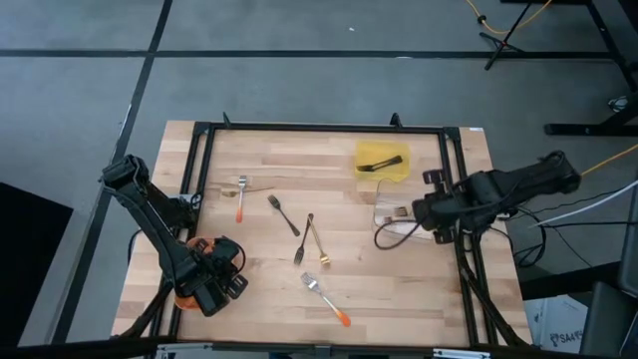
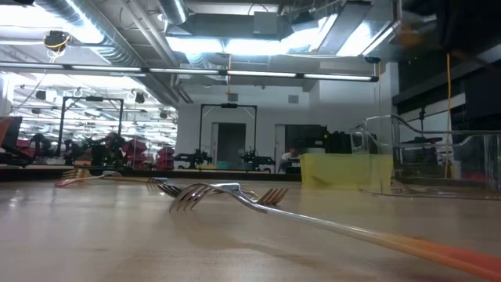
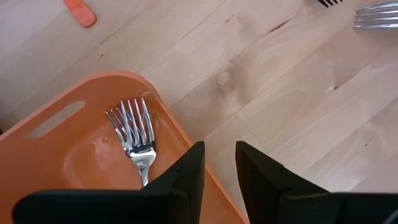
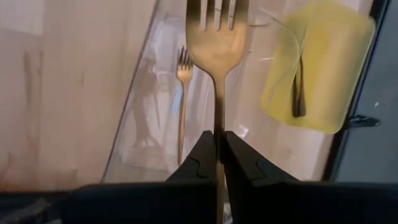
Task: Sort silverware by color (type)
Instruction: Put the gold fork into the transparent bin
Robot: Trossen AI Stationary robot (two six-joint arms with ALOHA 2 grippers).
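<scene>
Right claw (image 4: 217,146) is clamped on a gold fork (image 4: 216,37) by its handle, hovering over the clear tray (image 1: 391,206), which sits just below the yellow tray (image 1: 397,172) in the high view. Held fork's long axis runs straight out from the claw, tines away from the wrist. One gold fork (image 4: 183,93) already lies in the clear tray, roughly parallel to the held one, tines same way. Yellow tray holds two dark utensils (image 1: 381,163).

Left claw (image 3: 219,163) has its fingers apart, nothing between them, over the rim of the orange tray (image 3: 56,149), far from the yellow tray at the worktop's (image 1: 419,289) near-left corner. Two silver forks lie overlapped in the orange tray, tines toward the tray's slotted end; handles are hidden by the claw.

Progress, judged: approx. half. Sorted: 2 silver, 1 gold, 2 dark, plus the gold one in hand.

Left on the worktop, all to the left of the clear tray:
- orange-handled fork (image 1: 240,196), axis approx. up-down in the high view, tines up.
- dark fork (image 1: 283,213), diagonal, tines upper-left.
- dark fork (image 1: 303,239) and gold utensil (image 1: 318,244), crossed near their upper ends; the dark fork's tines point lower-left.
- orange-handled fork (image 1: 327,299), diagonal, tines upper-left.
</scene>
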